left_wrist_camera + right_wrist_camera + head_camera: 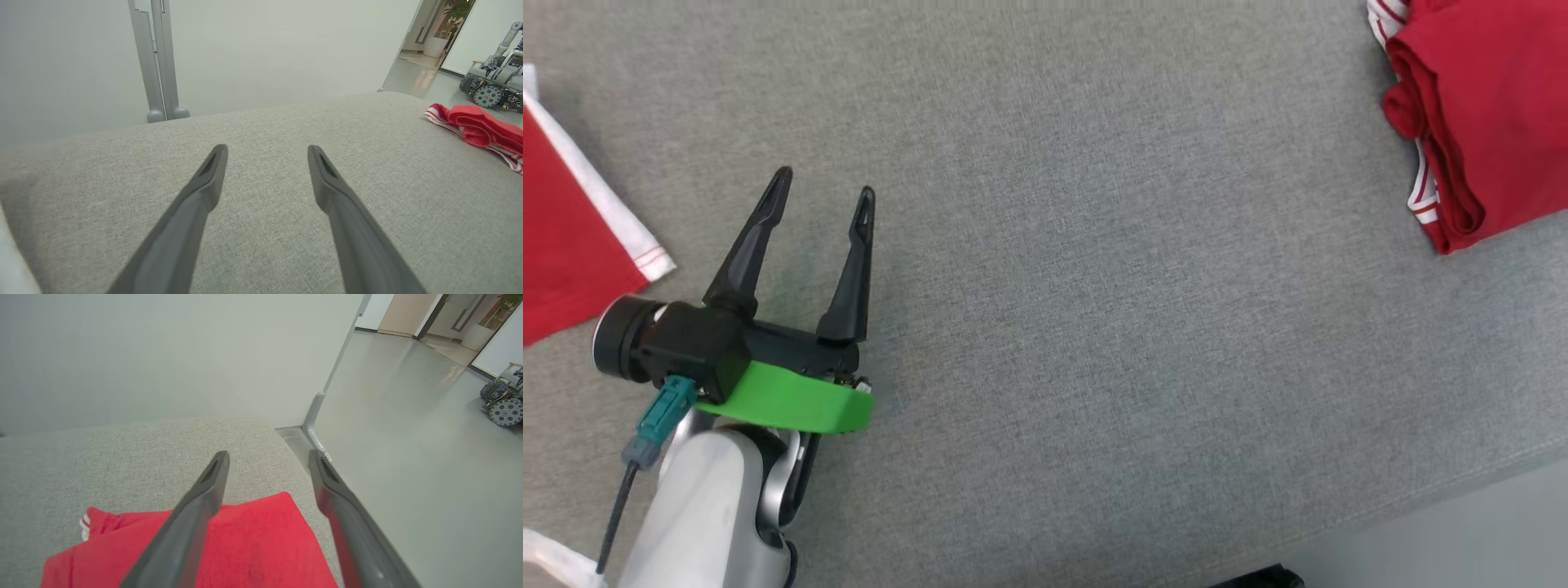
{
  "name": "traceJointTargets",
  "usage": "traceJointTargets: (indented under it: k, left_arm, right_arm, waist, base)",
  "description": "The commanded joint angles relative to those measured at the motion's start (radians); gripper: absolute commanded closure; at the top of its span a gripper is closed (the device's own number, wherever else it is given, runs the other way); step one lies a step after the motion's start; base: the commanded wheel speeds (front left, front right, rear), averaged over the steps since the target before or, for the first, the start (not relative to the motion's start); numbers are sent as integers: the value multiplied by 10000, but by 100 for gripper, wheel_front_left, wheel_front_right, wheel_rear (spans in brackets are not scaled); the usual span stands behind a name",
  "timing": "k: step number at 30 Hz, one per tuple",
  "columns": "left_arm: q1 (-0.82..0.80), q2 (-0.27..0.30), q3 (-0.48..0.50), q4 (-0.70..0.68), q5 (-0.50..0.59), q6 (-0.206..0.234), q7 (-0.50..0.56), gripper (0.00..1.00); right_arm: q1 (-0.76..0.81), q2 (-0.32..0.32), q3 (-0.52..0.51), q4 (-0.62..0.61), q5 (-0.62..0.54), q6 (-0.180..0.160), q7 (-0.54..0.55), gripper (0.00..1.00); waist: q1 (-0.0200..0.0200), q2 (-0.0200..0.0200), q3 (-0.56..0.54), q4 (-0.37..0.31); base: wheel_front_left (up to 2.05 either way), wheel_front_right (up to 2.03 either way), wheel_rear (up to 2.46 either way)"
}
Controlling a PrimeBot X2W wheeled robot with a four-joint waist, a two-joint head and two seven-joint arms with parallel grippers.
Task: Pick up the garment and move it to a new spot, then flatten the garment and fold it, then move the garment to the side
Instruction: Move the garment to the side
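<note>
The left gripper point(825, 181) and right gripper point(267, 457) are gaping wide, empty. The folded red garment point(253, 539) is sitting by the right edge of the grey cushion point(122, 457), risking sliding off if nudged.

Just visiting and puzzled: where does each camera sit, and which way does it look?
Head view: on the head, looking down at the grey cushion; left hand lower left.
Left wrist view: left wrist, along that hand's fingers, across the cushion to a wall.
Right wrist view: right wrist, along the fingers of the right hand, over the red garment.
Shared: all three show the garment.
</note>
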Motion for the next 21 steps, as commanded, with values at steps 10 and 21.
traceJointTargets:
  k: [10, 21]
  left_arm:
    - [1057, -332, 568, 889, -620, 375, -732, 0]
    - [2345, -386, 1337, 1011, -916, 733, -893, 0]
  right_arm:
    - [2815, 858, -1139, -3405, -1850, 1, -27, 0]
    - [6109, 2059, -1532, -6388, -1521, 0, -26, 0]
  waist:
    - [-2, 0, -2820, 1021]
    - [-2, 0, -4392, 1875]
  base:
    - [0, 0, 0]
    - [0, 0, 0]
